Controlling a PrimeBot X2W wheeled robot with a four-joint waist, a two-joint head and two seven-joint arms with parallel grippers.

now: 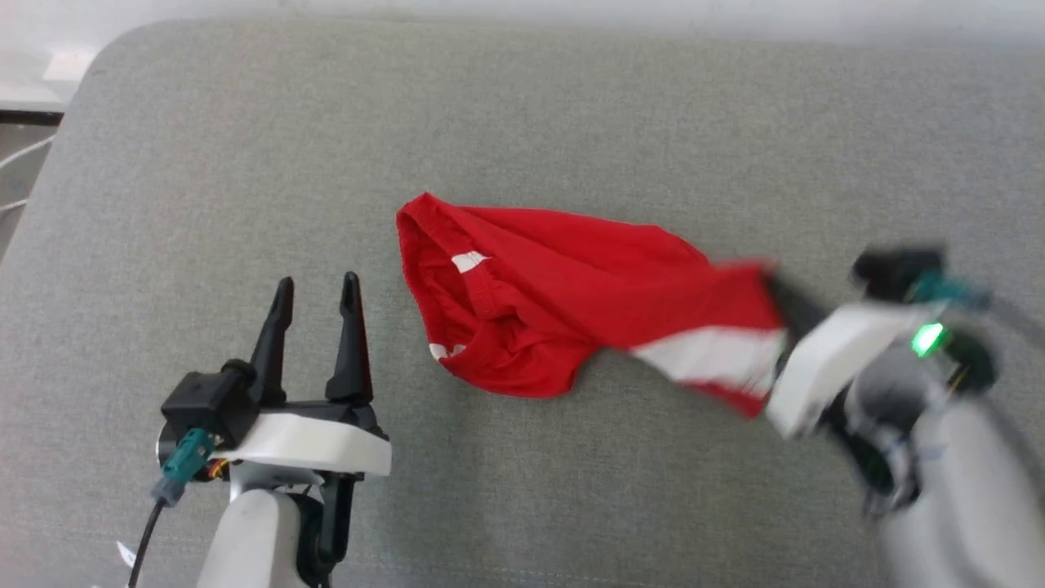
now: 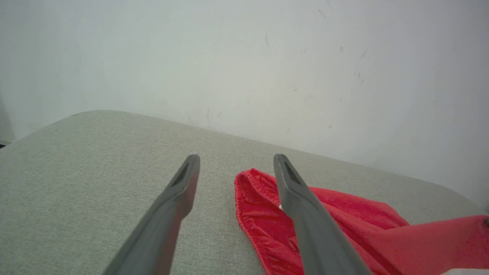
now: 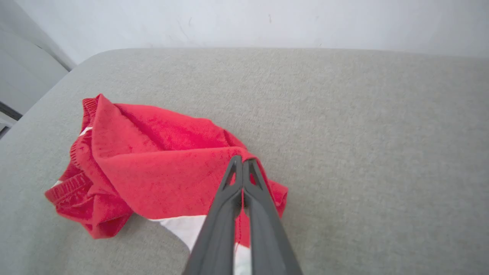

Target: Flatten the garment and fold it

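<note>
Garments: one, a small bright red soft-fabric garment, shorts-like, with a white band and two small white marks near its gathered edge.
Pincers: two, each with two long dark fingers on a white mount and a pale forearm.
Left pincer: its fingers stand apart with nothing between them. They point away from the robot, and the forearm rises from the lower edge of the head view.
Right pincer: its fingers are pressed together on a fold of the red cloth, close to the white band. The arm reaches in from the right side and looks blurred in the head view. A small green light glows on its wrist.
Garment's place: it is crumpled, not flat. It stretches from the right pincer's tips, where the banded end is raised, across to a bunched, open gathered edge lying just to the right of the left pincer's fingertips. That pincer does not touch it.
Surface: one grey woven upholstered cushion with rounded corners lies under the cloth and both pincers.
Background: a pale, slightly scuffed wall stands beyond the fingertips in both wrist views.
</note>
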